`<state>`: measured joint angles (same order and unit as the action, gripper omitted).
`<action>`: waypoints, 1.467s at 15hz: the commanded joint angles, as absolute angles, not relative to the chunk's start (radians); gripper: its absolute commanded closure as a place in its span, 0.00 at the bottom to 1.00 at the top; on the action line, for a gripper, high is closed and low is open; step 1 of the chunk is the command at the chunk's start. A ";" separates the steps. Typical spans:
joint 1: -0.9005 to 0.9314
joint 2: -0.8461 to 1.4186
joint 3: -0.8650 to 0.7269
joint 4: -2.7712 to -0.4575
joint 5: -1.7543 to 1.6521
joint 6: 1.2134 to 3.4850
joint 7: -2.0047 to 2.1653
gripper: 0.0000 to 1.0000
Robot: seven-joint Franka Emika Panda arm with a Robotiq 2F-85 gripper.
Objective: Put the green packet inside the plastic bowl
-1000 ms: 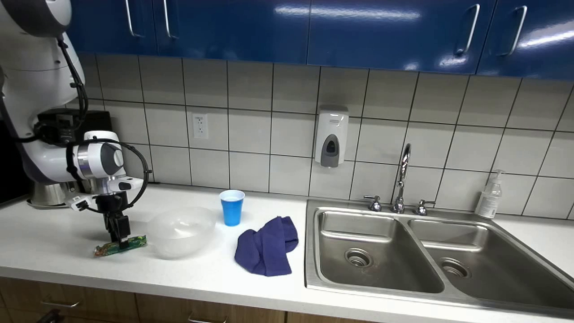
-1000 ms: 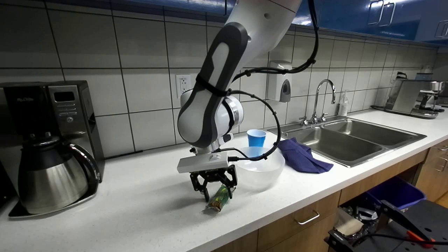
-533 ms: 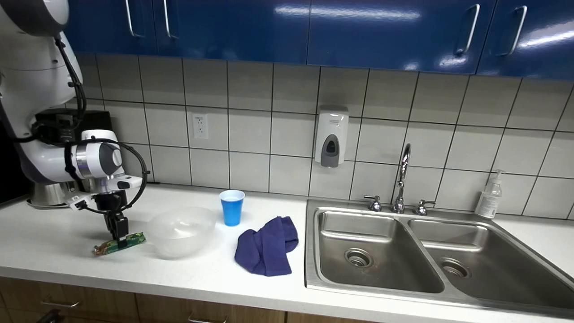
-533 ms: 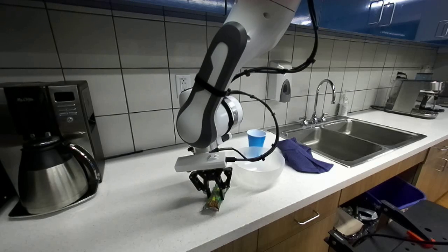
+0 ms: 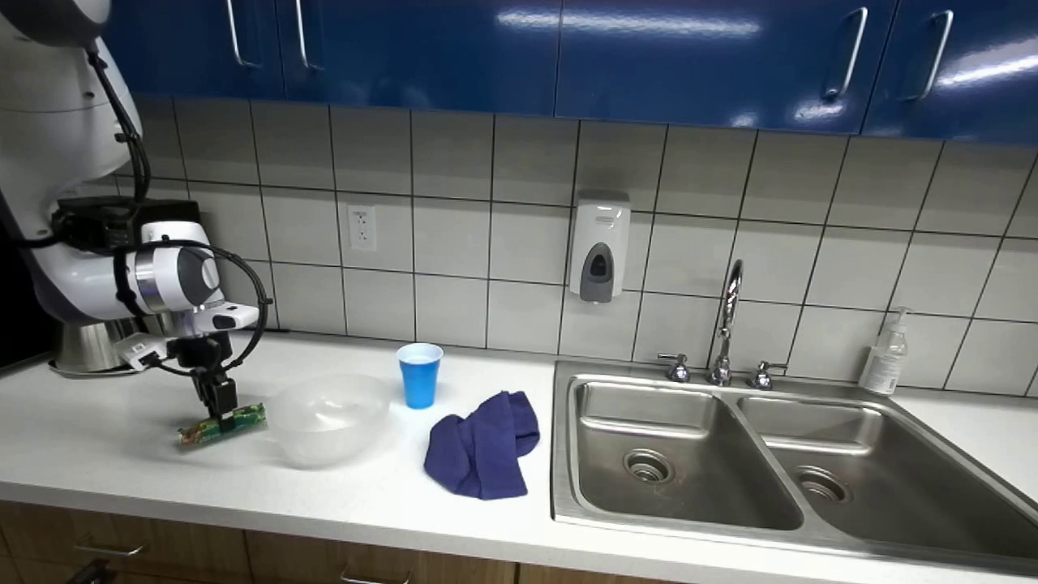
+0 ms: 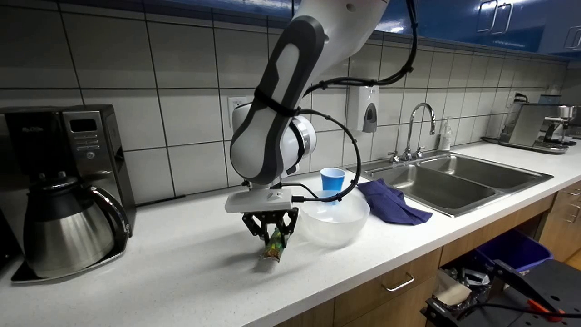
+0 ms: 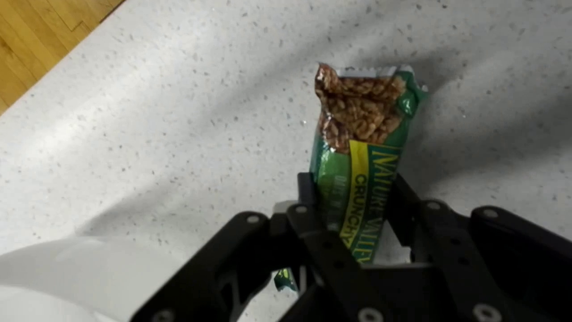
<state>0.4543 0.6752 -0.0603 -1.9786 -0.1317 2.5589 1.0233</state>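
- the green packet [image 7: 357, 179] hangs in the gripper [image 6: 275, 240], left of the plastic bowl [image 5: 320, 430] in both exterior views; it looks just clear of the counter [image 6: 181, 272], though the gap is hard to judge.
- the jaws are closed in on the packet's sides, parted only by its width, around the middle of its length.
- in the wrist view "nature valley" and "crunchy" can be read; the smaller lettering blurs, the gripper covers the packet's middle, and only a scrap of the other end shows.
- whether the packet's right end [image 5: 255, 414] touches the bowl in an exterior view cannot be told.
- the bowl is cloudy, its outline faint against the counter; the wrist view shows only part of it, at left.
- the blue cup [image 6: 332, 177] stands beyond the bowl, its lower part dim through the bowl's wall in an exterior view.
- the arm [image 6: 281, 91] is cut off in both exterior views; in an exterior view it covers part of the wall outlet [image 6: 236, 103].
- right of the purple cloth [image 5: 480, 454], the sink [image 5: 564, 454] runs out of frame in an exterior view.
- the label on the soap bottle [image 5: 884, 365] is too small to read.
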 commanded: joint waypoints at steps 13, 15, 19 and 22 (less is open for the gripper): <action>0.510 0.314 -0.121 -2.216 -0.438 2.593 1.320 0.84; 0.495 0.281 -0.118 -2.252 -0.474 2.592 1.373 0.84; 0.452 0.226 -0.107 -2.324 -0.526 2.590 1.465 0.84; 0.411 0.197 -0.106 -2.370 -0.555 2.589 1.517 0.84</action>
